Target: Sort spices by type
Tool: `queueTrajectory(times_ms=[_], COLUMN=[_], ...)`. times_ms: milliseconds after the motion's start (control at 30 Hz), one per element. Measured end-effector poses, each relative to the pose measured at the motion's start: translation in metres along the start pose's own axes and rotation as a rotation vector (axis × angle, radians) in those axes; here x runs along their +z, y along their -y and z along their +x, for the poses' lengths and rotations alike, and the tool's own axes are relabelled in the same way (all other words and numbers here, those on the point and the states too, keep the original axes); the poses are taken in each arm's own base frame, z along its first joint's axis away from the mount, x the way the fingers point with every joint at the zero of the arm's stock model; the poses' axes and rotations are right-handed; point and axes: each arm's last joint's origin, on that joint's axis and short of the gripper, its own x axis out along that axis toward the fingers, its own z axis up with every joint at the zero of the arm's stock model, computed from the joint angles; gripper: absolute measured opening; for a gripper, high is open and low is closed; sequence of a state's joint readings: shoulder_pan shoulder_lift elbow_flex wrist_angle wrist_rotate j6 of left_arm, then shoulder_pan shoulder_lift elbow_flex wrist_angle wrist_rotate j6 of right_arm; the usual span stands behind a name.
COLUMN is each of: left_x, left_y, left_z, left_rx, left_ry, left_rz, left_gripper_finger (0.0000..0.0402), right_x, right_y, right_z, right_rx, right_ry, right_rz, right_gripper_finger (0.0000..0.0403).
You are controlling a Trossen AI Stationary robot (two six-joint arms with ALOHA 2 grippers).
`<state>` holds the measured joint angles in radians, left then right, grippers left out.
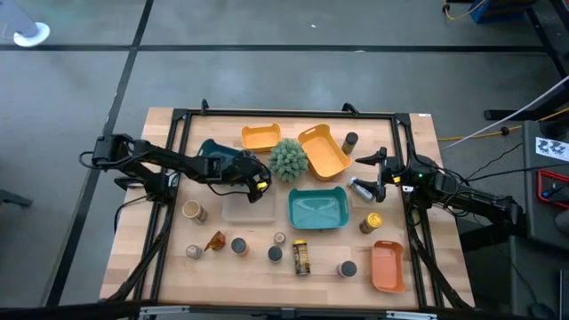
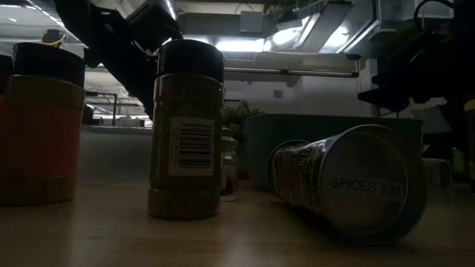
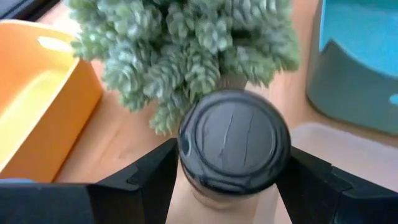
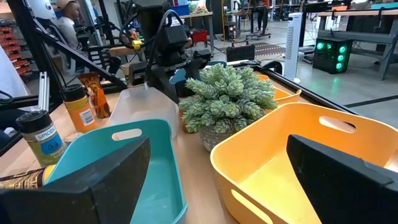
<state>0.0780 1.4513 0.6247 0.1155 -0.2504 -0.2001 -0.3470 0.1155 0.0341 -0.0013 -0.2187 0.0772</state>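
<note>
Left gripper (image 3: pixel 227 186) pinching black-capped round spice jar (image 3: pixel 233 146) beside spiky green plant (image 3: pixel 186 43); I risk snagging foliage, tilting jar.

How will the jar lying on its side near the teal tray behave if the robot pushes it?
The jar lies on its side, and its body looks round, so a push across it would probably roll it. It looks rigid, not floppy. The smooth wooden table gives little to stop it, though the teal tray close by might.
</note>
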Motion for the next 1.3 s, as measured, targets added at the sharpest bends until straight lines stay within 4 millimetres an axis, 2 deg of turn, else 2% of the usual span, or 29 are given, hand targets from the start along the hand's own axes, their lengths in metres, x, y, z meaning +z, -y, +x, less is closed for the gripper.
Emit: queueTrajectory(times_ms=[300, 500, 733, 967, 1300], left_x=[0.002, 0.002, 0.004, 0.015, 0.03], left_y=[-0.004, -0.004, -0.004, -0.008, -0.021], left_z=[0.001, 0.001, -0.001, -0.023, -0.08], left_rx=[0.01, 0.01, 0.008, 0.002, 0.069], left_ry=[0.011, 0.016, 0.023, 0.09, 0.211], left_rz=[-0.011, -0.012, -0.016, -0.028, -0.022], left_gripper_finger=[0.0234, 0.0191, 0.019, 0.0191, 0.0193], right_x=[0.0, 0.0, 0.0, 0.0, 0.0], right_y=[0.0, 0.0, 0.0, 0.0, 0.0], right_z=[0.0, 0.0, 0.0, 0.0, 0.0], right_rx=[-0.001, -0.001, -0.001, -0.002, -0.002], right_ry=[0.0, 0.0, 0.0, -0.001, 0.0], right_rz=[0.0, 0.0, 0.0, 0.0, 0.0], right_gripper_finger=[0.0376, 0.0376, 0.0376, 0.0376, 0.0376])
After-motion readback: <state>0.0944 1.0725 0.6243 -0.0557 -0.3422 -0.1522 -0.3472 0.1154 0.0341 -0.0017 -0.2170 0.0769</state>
